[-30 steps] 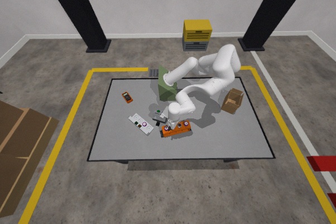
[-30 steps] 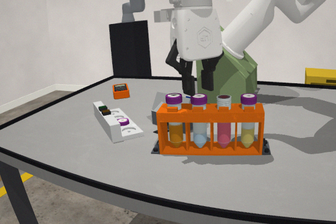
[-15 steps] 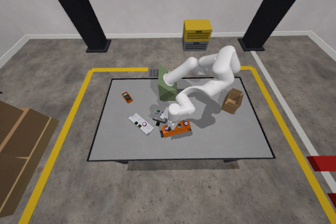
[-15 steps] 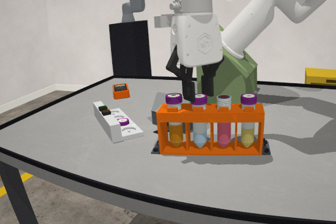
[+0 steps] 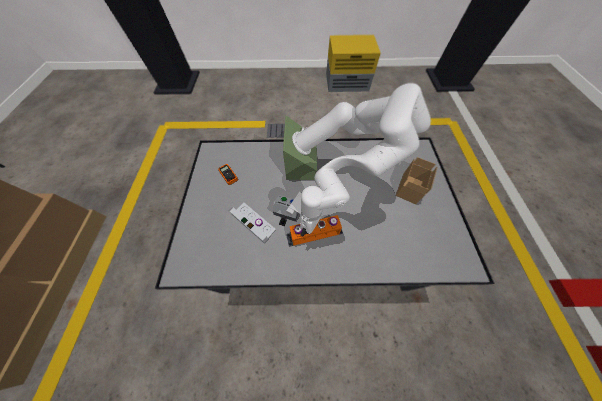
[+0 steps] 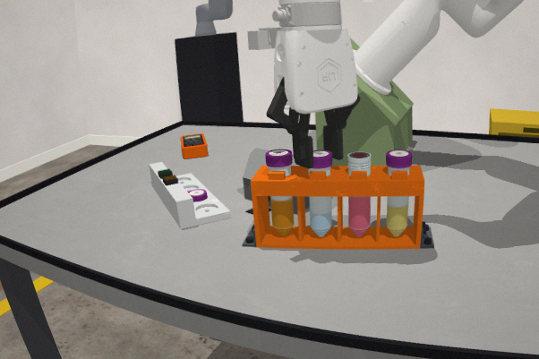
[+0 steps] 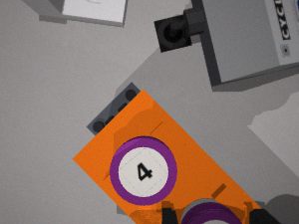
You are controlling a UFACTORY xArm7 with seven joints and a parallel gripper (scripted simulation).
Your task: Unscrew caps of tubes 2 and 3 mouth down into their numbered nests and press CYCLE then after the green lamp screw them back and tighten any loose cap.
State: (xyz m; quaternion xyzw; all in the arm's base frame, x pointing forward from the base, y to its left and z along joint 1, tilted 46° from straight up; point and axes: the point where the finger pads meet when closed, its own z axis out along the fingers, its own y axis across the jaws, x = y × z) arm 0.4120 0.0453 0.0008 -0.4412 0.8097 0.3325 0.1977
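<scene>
The orange rack (image 6: 336, 187) (image 5: 315, 236) (image 7: 174, 128) holds four tubes. The purple caps of tube 4 (image 6: 278, 158) (image 7: 144, 171), tube 3 (image 6: 322, 159) (image 7: 209, 214) and tube 1 (image 6: 398, 158) are on. Tube 2 (image 6: 359, 159) stands open. Its cap (image 6: 197, 195) (image 5: 258, 222) lies in a nest of the white cap tray (image 6: 179, 205) (image 5: 240, 213). My gripper (image 6: 319, 153) (image 7: 211, 218) (image 5: 306, 226) is open, with one finger on each side of tube 3's cap. The two lamps (image 6: 168, 176) on the tray look dark.
The grey key housing (image 7: 244, 44) (image 6: 252, 169) (image 5: 285, 206) stands just behind the rack. A green block (image 6: 380, 120) (image 5: 299, 159) stands behind that. An orange meter (image 6: 193, 146) (image 5: 227, 174) lies at the far left, and a cardboard box (image 5: 416, 180) at the right.
</scene>
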